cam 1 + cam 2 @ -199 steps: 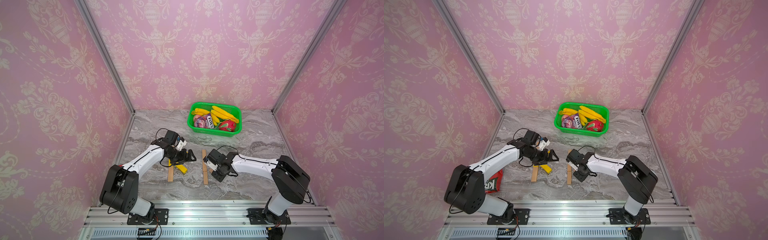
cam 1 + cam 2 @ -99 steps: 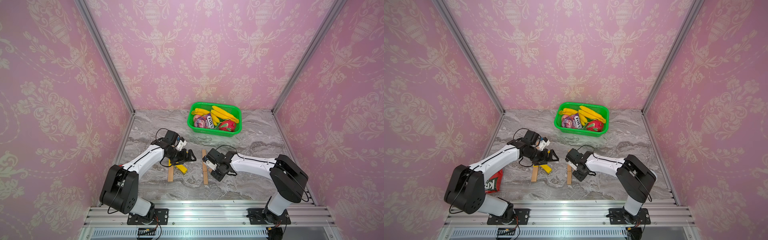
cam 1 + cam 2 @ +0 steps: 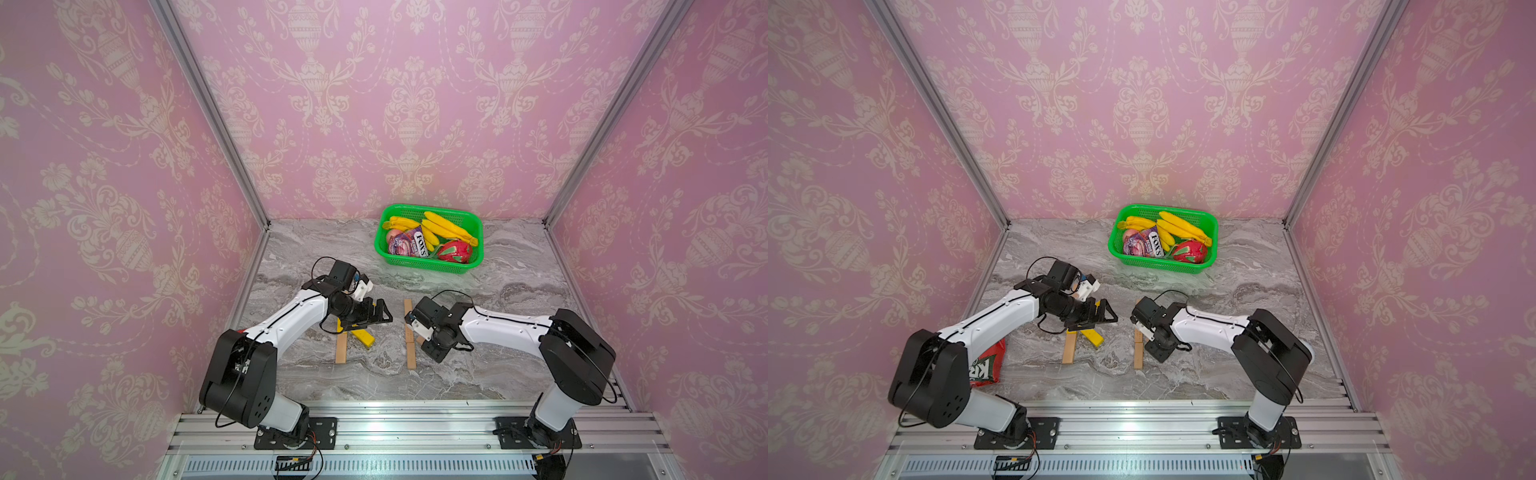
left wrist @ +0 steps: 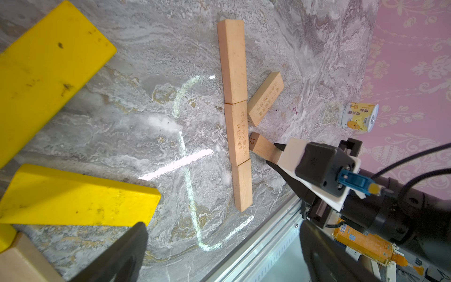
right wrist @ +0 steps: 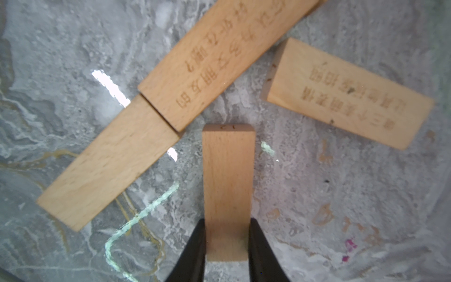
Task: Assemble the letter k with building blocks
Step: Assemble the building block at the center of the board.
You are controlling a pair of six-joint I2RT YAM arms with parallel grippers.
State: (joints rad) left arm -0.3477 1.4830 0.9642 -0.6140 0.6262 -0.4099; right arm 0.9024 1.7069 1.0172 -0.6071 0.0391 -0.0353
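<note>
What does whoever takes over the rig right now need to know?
Left gripper: open, holding nothing, above the yellow bars.
Right gripper: fingers shut on a wood bar, its free end close to the stem.
Done: three-bar wood stem laid in line; one slanted arm beside it.
Left: set the held bar as the second arm and release. The wood bars do not form a K yet.

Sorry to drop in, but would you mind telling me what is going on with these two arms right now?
They are laying out blocks to form a K. The right gripper is shut on a wooden block, its free end close to the three-bar wooden stem, near another wooden block that lies slanted beside the stem. The left gripper is open above the yellow blocks, holding nothing.
</note>
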